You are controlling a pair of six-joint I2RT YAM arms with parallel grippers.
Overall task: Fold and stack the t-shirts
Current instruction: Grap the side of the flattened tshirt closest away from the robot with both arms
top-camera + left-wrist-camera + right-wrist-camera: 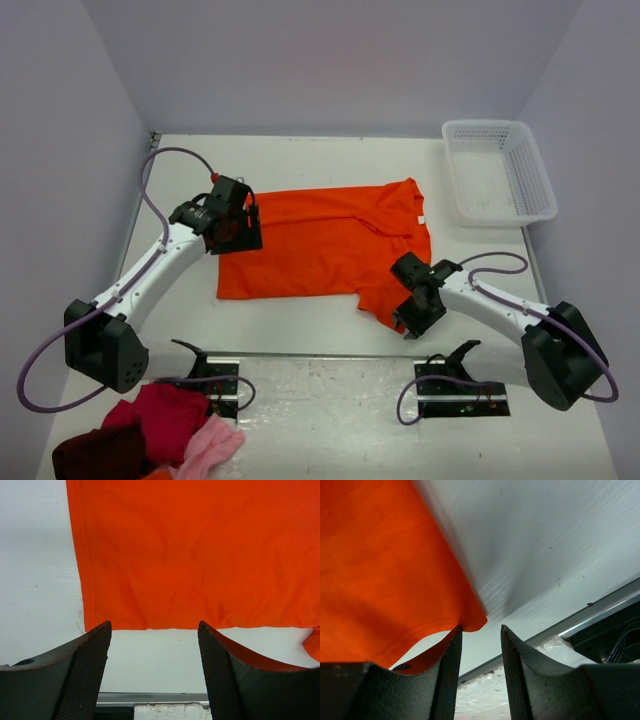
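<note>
Orange t-shirt (pixel 380 570) hem apparently touching half-open right claw (pixel 481 631).

The t-shirt (pixel 320 245) is matt cloth, the table (pixel 300 165) smooth, the basket (pixel 485 126) meshed white plastic.

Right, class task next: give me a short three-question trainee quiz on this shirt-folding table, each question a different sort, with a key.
1. True or false: the white basket holds a folded shirt.
2. Which part of the orange t-shirt is the right tool at? A) the collar B) the near-right sleeve corner C) the far-left hem
3. Fill in: the left tool has its jaws ___, with nothing between them.
Key: 1 false; 2 B; 3 open.
</note>
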